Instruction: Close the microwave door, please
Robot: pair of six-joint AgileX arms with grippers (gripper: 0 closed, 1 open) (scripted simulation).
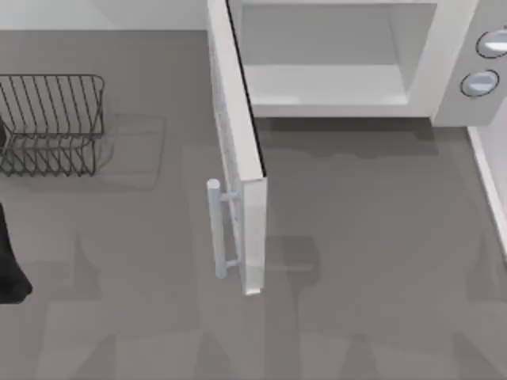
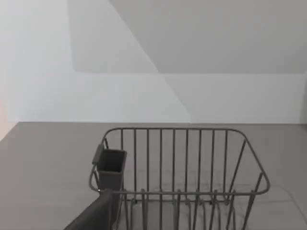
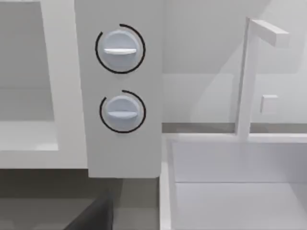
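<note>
Microwave door (image 1: 238,158) stands wide open, swung out toward the table's front, handle (image 1: 218,229) facing left. Microwave (image 1: 444,71) at the back, cavity exposed. Top view adds left arm (image 1: 9,261) at left edge by wire rack (image 1: 51,123). Right wrist view gives both knobs (image 3: 120,48) close up. Jaw state: cannot tell, either gripper.

the microwave (image 1: 348,71) stands at the far edge of the grey tabletop (image 1: 356,277), its pale cavity open and two knobs (image 1: 480,82) on its right panel. its door (image 1: 238,150) swings out toward the near side, edge-on, with the bar handle (image 1: 219,229) on its left face. a dark wire rack (image 1: 51,123) sits well apart at the left.
</note>
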